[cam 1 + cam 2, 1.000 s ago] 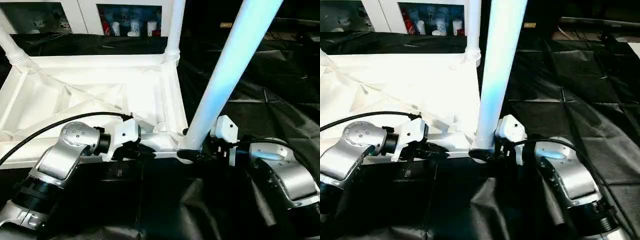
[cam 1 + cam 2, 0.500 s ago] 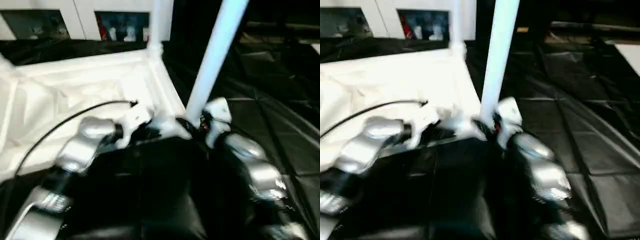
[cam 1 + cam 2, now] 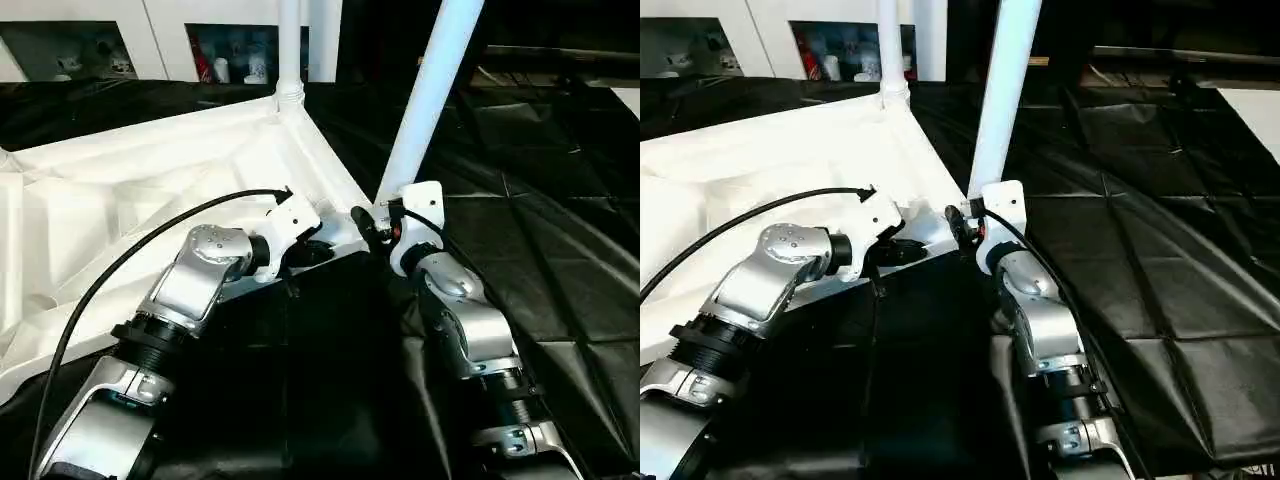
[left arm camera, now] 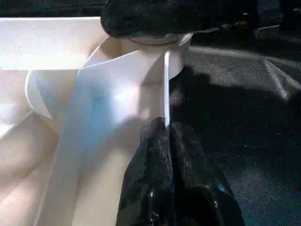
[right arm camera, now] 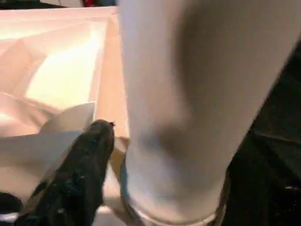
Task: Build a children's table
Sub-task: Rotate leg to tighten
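Tabletop (image 3: 150,180), white and square, is seen lying upside down on black sheeting (image 3: 560,250), its ribbed underside turned upward. At its far corner one leg (image 3: 289,50) is stood upright in a round socket. At the near corner a second leg (image 3: 432,90) is seated in its socket and leans away toward the upper right.

At that near corner both arms are gathered. The left gripper (image 4: 168,136) is closed, its two black fingers (image 4: 150,188) pressed together with their tips clamped on a thin upright rib of the tabletop beside the corner socket (image 4: 141,56). From the head camera the same gripper (image 3: 318,250) is seen at the tabletop's near edge, with a black cable arching over the silver forearm.

The right gripper (image 3: 368,225) is placed at the foot of the leaning leg. One black finger (image 5: 87,155) is seen lying just beside the leg's flared base (its partner is hidden behind the tube), so the jaws stand apart around the tube; whether they press on it cannot be told.

Behind the tabletop a white cabinet (image 3: 150,30) with small items on its shelves is visible.
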`<state>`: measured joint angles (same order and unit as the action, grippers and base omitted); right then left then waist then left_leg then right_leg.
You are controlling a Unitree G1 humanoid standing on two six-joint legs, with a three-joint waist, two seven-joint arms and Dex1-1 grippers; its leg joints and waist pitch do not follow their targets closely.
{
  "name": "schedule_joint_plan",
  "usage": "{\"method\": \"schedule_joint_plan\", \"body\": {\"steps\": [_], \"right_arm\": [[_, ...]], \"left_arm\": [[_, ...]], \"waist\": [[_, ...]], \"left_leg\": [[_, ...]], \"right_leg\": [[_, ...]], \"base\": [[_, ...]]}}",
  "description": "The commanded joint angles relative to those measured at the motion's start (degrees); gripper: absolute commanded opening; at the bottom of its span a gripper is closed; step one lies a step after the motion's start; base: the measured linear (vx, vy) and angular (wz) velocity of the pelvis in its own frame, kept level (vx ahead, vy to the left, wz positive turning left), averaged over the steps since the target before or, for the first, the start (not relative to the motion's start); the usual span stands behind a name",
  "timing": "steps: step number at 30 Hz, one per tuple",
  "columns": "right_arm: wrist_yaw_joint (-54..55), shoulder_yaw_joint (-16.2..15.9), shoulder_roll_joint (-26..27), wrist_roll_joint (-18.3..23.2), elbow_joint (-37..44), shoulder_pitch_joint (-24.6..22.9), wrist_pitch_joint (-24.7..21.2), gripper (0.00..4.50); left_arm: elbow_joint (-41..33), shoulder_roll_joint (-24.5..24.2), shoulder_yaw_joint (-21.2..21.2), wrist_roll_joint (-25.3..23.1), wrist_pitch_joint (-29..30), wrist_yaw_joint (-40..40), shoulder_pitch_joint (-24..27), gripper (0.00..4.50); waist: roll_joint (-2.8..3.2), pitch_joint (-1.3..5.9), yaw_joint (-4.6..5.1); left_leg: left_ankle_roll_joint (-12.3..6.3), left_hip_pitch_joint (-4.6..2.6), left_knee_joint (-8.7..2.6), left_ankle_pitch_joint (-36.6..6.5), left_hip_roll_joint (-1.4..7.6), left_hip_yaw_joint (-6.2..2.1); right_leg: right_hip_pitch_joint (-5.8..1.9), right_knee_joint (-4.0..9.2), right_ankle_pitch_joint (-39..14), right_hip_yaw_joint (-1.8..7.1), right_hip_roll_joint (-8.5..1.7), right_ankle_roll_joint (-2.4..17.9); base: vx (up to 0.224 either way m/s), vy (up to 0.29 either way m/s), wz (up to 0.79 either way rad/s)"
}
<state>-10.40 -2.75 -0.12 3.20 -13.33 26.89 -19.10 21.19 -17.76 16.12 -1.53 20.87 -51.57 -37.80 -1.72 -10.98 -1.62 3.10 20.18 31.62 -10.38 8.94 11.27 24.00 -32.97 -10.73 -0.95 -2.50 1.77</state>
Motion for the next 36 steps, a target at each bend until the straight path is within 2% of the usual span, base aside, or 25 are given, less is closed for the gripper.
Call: {"method": "schedule_joint_plan", "body": {"steps": [1, 2, 3, 4, 5, 6, 7, 8, 9, 10, 12, 13, 14, 16, 18, 19, 22, 24, 26, 28, 29, 31, 33, 34, 36], "right_arm": [[-12.8, -7.9, -4.1, 2.7, 5.0, -3.0, -1.0, 3.76], [-14.5, -8.3, -5.2, 2.9, 6.0, -3.3, -0.9, 3.76], [-16.0, -8.6, -6.3, 3.1, 6.9, -3.6, -0.8, 3.76], [-20.5, -9.4, -10.0, 3.5, 9.4, -4.4, -0.3, 3.76], [-23.2, -9.5, -12.3, 3.8, 10.7, -4.9, 0.1, 3.76], [-24.9, -9.6, -13.7, 4.0, 11.4, -5.3, 0.4, 3.76], [-30.8, -8.8, -18.1, 6.0, 13.7, -6.2, 0.7, 3.76], [-31.7, -8.7, -18.9, 6.3, 14.0, -6.3, 0.8, 3.76], [-33.4, -8.3, -20.3, 6.8, 14.5, -6.6, 1.1, 3.76], [-37.3, -7.3, -23.2, 8.3, 15.4, -7.0, 1.2, 3.76], [-40.8, -6.4, -25.5, 9.4, 15.7, -7.3, 1.3, 3.76], [-42.4, -6.3, -26.6, 9.8, 15.9, -7.5, 1.5, 3.76], [-43.4, -6.4, -27.4, 10.0, 15.9, -7.5, 1.8, 3.76], [-45.1, -6.8, -28.6, 10.1, 15.4, -7.4, 2.3, 3.76], [-46.0, -7.0, -29.0, 10.1, 15.3, -7.4, 2.4, 3.76], [-45.8, -7.4, -28.8, 9.2, 14.3, -6.8, 3.1, 3.76], [-45.7, -8.2, -28.7, 8.5, 13.0, -6.1, 4.1, 3.76], [-45.7, -8.4, -28.4, 8.5, 12.4, -5.8, 4.2, 3.76], [-46.0, -8.3, -28.2, 8.9, 12.1, -5.6, 4.1, 3.76], [-46.4, -8.3, -28.3, 8.9, 12.0, -5.5, 4.2, 3.76], [-47.3, -8.4, -28.8, 8.8, 11.9, -5.5, 4.5, 3.76], [-47.7, -8.4, -29.1, 8.8, 11.8, -5.5, 4.7, 3.76], [-48.2, -8.4, -29.6, 8.9, 11.5, -5.5, 4.9, 3.76], [-48.5, -8.4, -29.9, 9.0, 11.4, -5.5, 5.0, 3.50], [-48.7, -8.3, -30.4, 9.2, 11.3, -5.3, 5.1, 3.50]], "left_arm": [[-1.5, -1.0, 3.7, -0.6, -0.7, -3.1, 2.1, 0.00], [-2.0, -1.4, 3.8, -0.4, -0.8, -3.7, 2.3, 0.00], [-2.4, -1.8, 3.8, -0.4, -0.9, -4.1, 2.5, 0.00], [-3.5, -3.1, 3.8, -0.3, -0.8, -5.1, 3.1, 0.00], [-4.3, -3.9, 3.7, 0.0, -1.1, -6.1, 3.6, 0.00], [-4.7, -4.3, 3.6, 0.2, -1.3, -6.7, 3.9, 0.00], [-6.2, -5.9, 3.2, 1.1, -2.9, -9.0, 5.0, 0.00], [-6.4, -6.2, 3.1, 1.3, -3.1, -9.3, 5.2, 0.00], [-6.9, -6.8, 2.8, 1.7, -3.5, -10.1, 5.6, 0.00], [-7.9, -8.1, 2.3, 3.1, -7.2, -12.8, 6.7, 0.00], [-9.4, -9.6, 1.9, 4.7, -9.0, -15.8, 7.9, 0.00], [-10.1, -10.4, 1.9, 5.1, -9.9, -17.0, 8.3, 0.00], [-10.5, -11.0, 1.9, 5.4, -10.5, -17.7, 8.6, 0.00], [-11.7, -11.8, 1.5, 6.5, -10.4, -19.3, 9.2, 0.00], [-12.4, -12.2, 1.3, 7.1, -10.2, -20.0, 9.5, 0.00], [-13.2, -12.5, 1.1, 7.5, -9.7, -20.3, 9.6, 0.00], [-13.6, -13.0, 1.2, 7.9, -9.6, -20.8, 9.8, 0.00], [-13.5, -13.0, 1.2, 7.9, -9.8, -20.8, 9.8, 0.00], [-13.3, -13.1, 1.1, 8.0, -10.1, -20.9, 9.8, 0.00], [-13.2, -13.1, 1.0, 8.0, -10.4, -21.1, 9.8, 0.00], [-12.9, -13.2, 0.9, 8.0, -10.7, -21.3, 9.8, 0.00], [-12.9, -13.3, 0.9, 8.0, -10.7, -21.4, 9.8, 0.00], [-12.9, -13.4, 0.9, 8.0, -10.6, -21.6, 9.8, 0.00], [-13.0, -13.4, 0.8, 8.1, -10.6, -21.7, 9.8, 0.00], [-13.0, -13.5, 0.9, 8.1, -10.6, -21.8, 9.8, 0.00]], "waist": [[0.15, 2.32, 0.05], [0.08, 2.53, -0.11], [0.20, 2.75, -0.17], [0.18, 2.83, -0.09], [0.23, 3.01, -0.05], [0.21, 3.04, -0.16], [0.29, 3.14, -0.27], [0.23, 3.15, -0.29], [0.28, 3.40, -0.37], [0.33, 3.64, -0.37], [0.12, 4.42, -0.34], [0.12, 4.25, -0.29], [0.03, 4.22, -0.27], [0.21, 4.07, -0.25], [0.33, 3.81, -0.20], [0.32, 3.63, -0.21], [0.42, 3.33, -0.29], [0.43, 3.27, -0.26], [0.46, 3.35, -0.31], [0.41, 3.58, -0.28], [0.40, 3.74, -0.26], [0.37, 3.77, -0.27], [0.42, 3.78, -0.29], [0.43, 3.83, -0.32], [0.49, 3.84, -0.32]], "left_leg": [[-1.13, -0.82, -4.86, -19.6, 4.15, -2.84], [-1.38, -0.72, -4.81, -18.4, 4.26, -2.82], [-1.99, -0.62, -4.67, -16.3, 4.45, -2.46], [-2.43, -0.22, -4.51, -14.0, 4.33, -2.37], [-2.91, -0.15, -4.25, -12.4, 4.28, -2.15], [-3.38, -0.17, -4.11, -11.3, 4.27, -2.02], [-4.87, -0.42, -3.62, -10.4, 4.22, -1.58], [-5.33, -0.28, -3.45, -9.9, 4.19, -1.50], [-6.25, -0.15, -3.21, -7.7, 4.11, -1.36], [-6.85, 0.07, -3.02, -5.8, 3.99, -1.32], [-10.10, 0.46, -2.11, 2.3, 3.70, -1.02], [-11.51, 0.77, -1.82, 3.9, 3.53, -0.92], [-11.77, 0.94, -1.70, 3.6, 3.41, -0.94], [-11.66, 0.80, -1.82, 1.7, 3.69, -1.06], [-10.77, 0.72, -2.14, -0.5, 4.00, -1.20], [-9.67, 0.40, -2.34, -2.5, 4.22, -1.21], [-7.57, 0.07, -2.55, -5.3, 4.40, -1.17], [-6.94, 0.01, -2.63, -6.2, 4.35, -1.15], [-6.41, 0.06, -2.66, -5.9, 4.33, -1.19], [-6.92, 0.21, -2.47, -4.0, 4.21, -1.16], [-7.93, 0.31, -2.27, -2.4, 4.12, -1.12], [-8.49, 0.42, -2.18, -1.7, 4.05, -1.09], [-8.92, 0.47, -2.13, -1.6, 4.05, -1.12], [-8.87, 0.41, -2.12, -1.8, 4.06, -1.11], [-8.78, 0.34, -2.11, -1.9, 4.10, -1.10]], "right_leg": [[-0.93, 5.76, -34.1, 3.35, -6.35, 3.3], [-1.28, 5.54, -32.1, 3.39, -6.32, 3.3], [-1.20, 5.02, -26.6, 3.57, -6.15, 4.6], [-1.79, 4.38, -21.2, 3.36, -5.86, 6.4], [-1.90, 4.03, -17.8, 3.40, -5.82, 7.5], [-1.93, 3.92, -15.5, 3.36, -5.72, 8.2], [-2.00, 3.76, -12.5, 3.40, -5.71, 10.9], [-2.11, 3.60, -11.4, 3.48, -5.75, 11.5], [-2.31, 3.15, -8.0, 3.42, -5.63, 12.8], [-2.71, 2.76, -4.8, 3.41, -5.56, 13.5], [-3.24, 0.71, 12.0, 3.31, -4.86, 16.1], [-3.17, 0.37, 16.8, 3.22, -4.69, 16.8], [-3.32, 0.31, 17.6, 3.23, -4.74, 16.8], [-3.16, 0.44, 15.5, 3.01, -4.72, 16.7], [-3.12, 0.90, 9.5, 2.85, -4.89, 16.6], [-2.87, 1.47, 3.0, 2.82, -4.97, 16.4], [-2.43, 2.19, -4.9, 2.96, -5.22, 15.7], [-2.38, 2.39, -6.9, 3.01, -5.24, 15.5], [-2.47, 2.30, -7.2, 3.06, -5.27, 15.1], [-2.65, 1.87, -3.9, 3.10, -5.22, 15.3], [-2.79, 1.48, -0.3, 3.08, -5.17, 15.8], [-2.89, 1.34, 1.3, 3.08, -5.17, 16.0], [-2.95, 1.33, 1.5, 3.00, -5.19, 16.1], [-2.97, 1.37, 1.0, 2.98, -5.16, 16.2], [-2.92, 1.41, 0.5, 2.96, -5.12, 16.3]], "base": [[0.000, 0.000, 0.00], [0.000, 0.000, 0.00], [0.000, 0.000, 0.00], [0.000, 0.000, 0.00], [0.059, -0.009, 0.01], [0.072, -0.020, 0.05], [0.072, -0.020, 0.05], [0.084, -0.031, 0.07], [0.091, -0.038, 0.03], [0.091, -0.038, 0.03], [0.072, -0.030, 0.03], [0.064, -0.024, 0.04], [0.000, 0.000, 0.00], [0.000, 0.000, 0.00], [0.000, 0.000, 0.00], [0.000, 0.000, 0.00], [0.000, 0.000, 0.00], [0.000, 0.000, 0.00], [0.000, 0.000, 0.00], [0.000, 0.000, 0.00], [0.000, 0.000, 0.00], [0.000, 0.000, 0.00], [0.000, 0.000, 0.00], [0.000, 0.000, 0.00], [0.000, 0.000, 0.00]]}}
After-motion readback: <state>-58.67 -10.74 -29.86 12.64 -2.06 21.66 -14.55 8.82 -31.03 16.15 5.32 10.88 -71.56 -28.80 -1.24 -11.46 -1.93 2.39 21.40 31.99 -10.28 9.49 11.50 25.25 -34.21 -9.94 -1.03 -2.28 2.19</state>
